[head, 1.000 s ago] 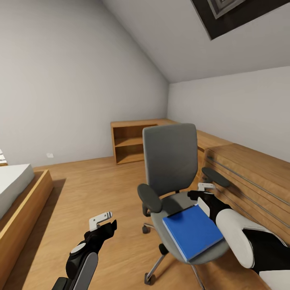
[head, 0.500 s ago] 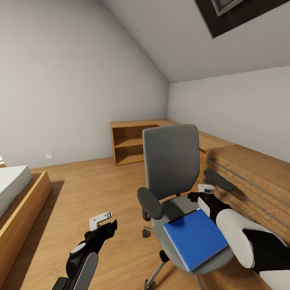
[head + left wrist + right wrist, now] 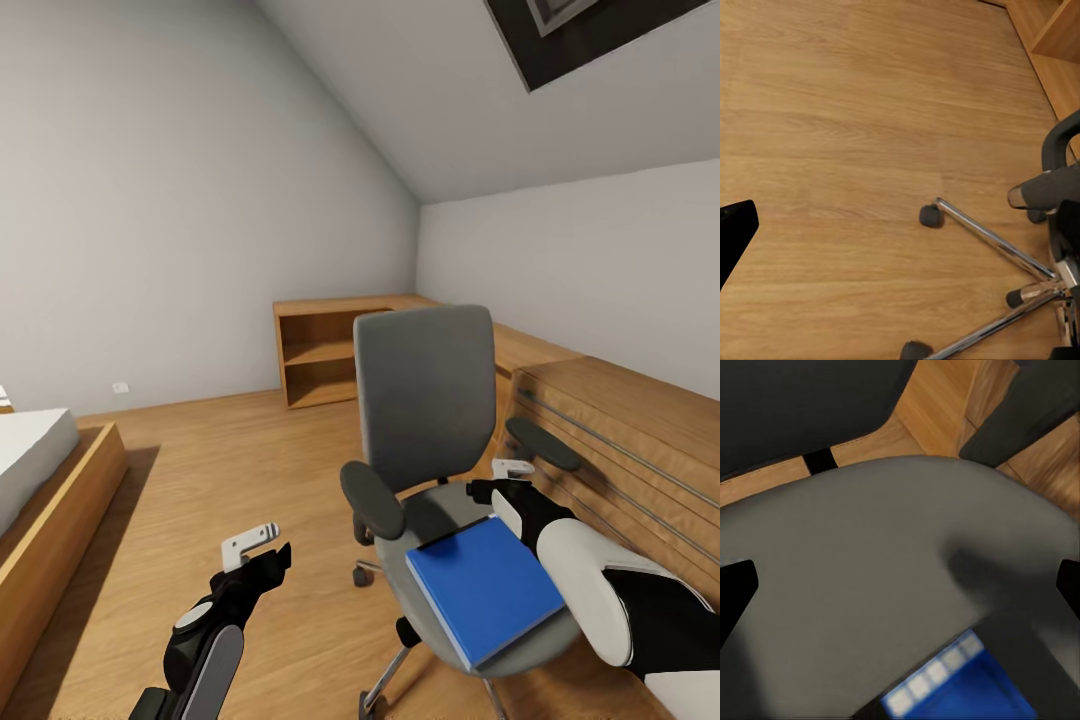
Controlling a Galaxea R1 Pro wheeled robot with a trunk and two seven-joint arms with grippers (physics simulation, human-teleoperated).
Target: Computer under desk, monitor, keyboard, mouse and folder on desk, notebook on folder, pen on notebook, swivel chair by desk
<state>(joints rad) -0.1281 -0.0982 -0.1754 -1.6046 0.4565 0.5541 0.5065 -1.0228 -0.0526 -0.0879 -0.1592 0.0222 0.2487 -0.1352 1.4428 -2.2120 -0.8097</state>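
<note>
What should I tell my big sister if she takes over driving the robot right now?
Left hand: open, holding nothing, out over the floor beside the swivel chair.
Right hand: open, holding nothing, over the chair seat at the folder's far edge.
Folder: lying flat on the chair seat, not gripped.
Done: nothing that can be seen from here.
Left: grab the folder, take it to the desk, then the rest of the tidying.
</note>
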